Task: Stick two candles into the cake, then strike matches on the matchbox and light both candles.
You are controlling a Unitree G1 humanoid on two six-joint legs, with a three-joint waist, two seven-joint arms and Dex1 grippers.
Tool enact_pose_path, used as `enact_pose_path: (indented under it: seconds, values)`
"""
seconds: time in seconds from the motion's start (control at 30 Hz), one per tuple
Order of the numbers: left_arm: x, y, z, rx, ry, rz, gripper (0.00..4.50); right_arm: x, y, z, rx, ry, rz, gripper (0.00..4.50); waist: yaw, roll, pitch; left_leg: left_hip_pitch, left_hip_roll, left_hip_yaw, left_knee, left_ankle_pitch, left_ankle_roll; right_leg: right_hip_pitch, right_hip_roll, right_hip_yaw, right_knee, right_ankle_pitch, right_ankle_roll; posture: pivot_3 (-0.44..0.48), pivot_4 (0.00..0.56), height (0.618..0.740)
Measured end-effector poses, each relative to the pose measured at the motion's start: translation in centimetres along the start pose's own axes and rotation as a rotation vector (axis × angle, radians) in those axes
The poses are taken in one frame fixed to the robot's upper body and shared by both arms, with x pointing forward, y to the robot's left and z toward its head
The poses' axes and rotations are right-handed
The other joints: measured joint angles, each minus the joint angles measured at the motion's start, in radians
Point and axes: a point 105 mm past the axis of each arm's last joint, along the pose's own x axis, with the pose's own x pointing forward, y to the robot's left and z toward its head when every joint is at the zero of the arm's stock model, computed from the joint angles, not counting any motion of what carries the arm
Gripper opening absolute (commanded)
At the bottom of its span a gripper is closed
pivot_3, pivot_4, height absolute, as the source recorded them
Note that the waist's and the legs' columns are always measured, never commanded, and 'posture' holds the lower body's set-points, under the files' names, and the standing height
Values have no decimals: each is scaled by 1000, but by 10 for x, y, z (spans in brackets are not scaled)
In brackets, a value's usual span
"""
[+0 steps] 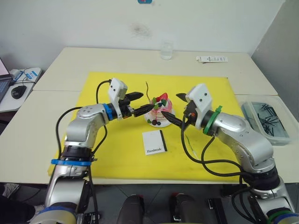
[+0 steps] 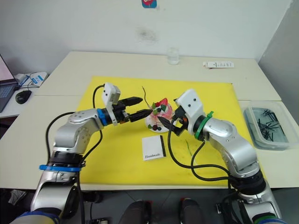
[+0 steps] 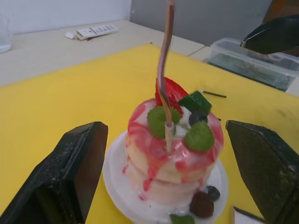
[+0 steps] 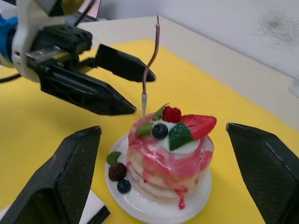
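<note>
1. Yellow mat (image 1: 117, 158), laid across the middle of the tabletop (image 1: 70, 60); it carries every task item listed below.
2. Cake (image 1: 160, 111), pink, layered, topped with strawberry, leaves and berries, on a white plate (image 4: 140, 200); sits at the centre of the mat.
3. Candle (image 4: 149, 70), thin and wavy, one only planted: upright in the top of the cake on the side toward the robot's left arm, rising well above the fruit.
4. Second candle (image 1: 189, 141), pale greenish, lying flat on the mat toward its right edge, partly under the right arm.
5. Matchbox (image 1: 154, 142), white with a black strip and "Handmade" lettering; flat on the mat, just in front of the cake, toward the front edge.
6. Left gripper (image 1: 139, 102), fingers spread apart, nothing between them; positioned just beside the cake, facing the planted candle.
7. Right gripper (image 1: 177, 108), fingers likewise parted and empty; flanking the cake from the opposite side.
8. Clear bin (image 1: 267, 122), holding dark sticks; at the right edge of the tabletop, off the mat.
</note>
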Motion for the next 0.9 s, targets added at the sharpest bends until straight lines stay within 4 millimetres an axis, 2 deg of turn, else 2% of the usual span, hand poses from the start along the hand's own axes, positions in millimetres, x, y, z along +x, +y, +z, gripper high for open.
enact_pose_path:
  seconds: [0.07, 0.17, 0.27, 0.37, 0.47, 0.57, 0.73, 0.9]
  values:
    - [-8, -4, 2, 5, 15, -9, 4479, -9, -7, -9, 17, 24, -23, 4500, 1, 0, 0, 0, 0, 0, 0, 0, 0, 0, -1, 0, 0, 0, 0, 0, 150, 740]
    - [-21, -19, 4, 7, 39, -55, 4479, -30, -6, -20, 41, 45, -26, 4500, 0, 0, 0, 0, 0, 0, 0, 0, 0, 0, -1, 0, -1, 0, 0, 0, 150, 740]
    - [-38, -57, 0, 18, 83, -188, 4479, -61, -12, -50, 91, 138, -81, 4500, 0, 0, 0, 0, -1, 0, -1, 0, 0, 0, -4, 1, -1, -2, 1, 0, 150, 740]
    - [-39, -93, 3, 97, 86, -324, 4479, -75, -14, -63, 138, 164, -123, 4500, 1, 0, 0, 2, -1, -1, 0, 0, 0, 1, -7, -1, 1, -2, 0, 0, 150, 740]
    - [-40, -116, 4, 213, 81, -424, 4479, -90, -4, -78, 168, 205, -132, 4500, 2, 1, -1, 5, -1, -1, 0, 0, 0, 3, -7, 0, 1, -4, -5, 0, 150, 740]
    - [-38, -123, -1, 272, 77, -469, 4479, -101, 7, -93, 203, 253, -98, 4500, 1, 1, 0, 5, -1, 0, 0, 0, 0, 3, -8, 0, 1, -3, -6, 0, 150, 740]
    - [-36, -127, -12, 300, 83, -517, 4479, -107, 32, -99, 216, 270, 77, 4500, -1, 1, 0, 6, -1, 1, 1, 0, 0, 3, -8, 0, 0, -3, -6, 0, 150, 740]
    - [-36, -127, -18, 294, 77, -530, 4479, -104, 37, -107, 186, 295, 120, 4500, 0, 1, 0, 4, -2, 1, 0, 0, 0, 3, -7, 0, -1, -4, -6, 0, 150, 740]
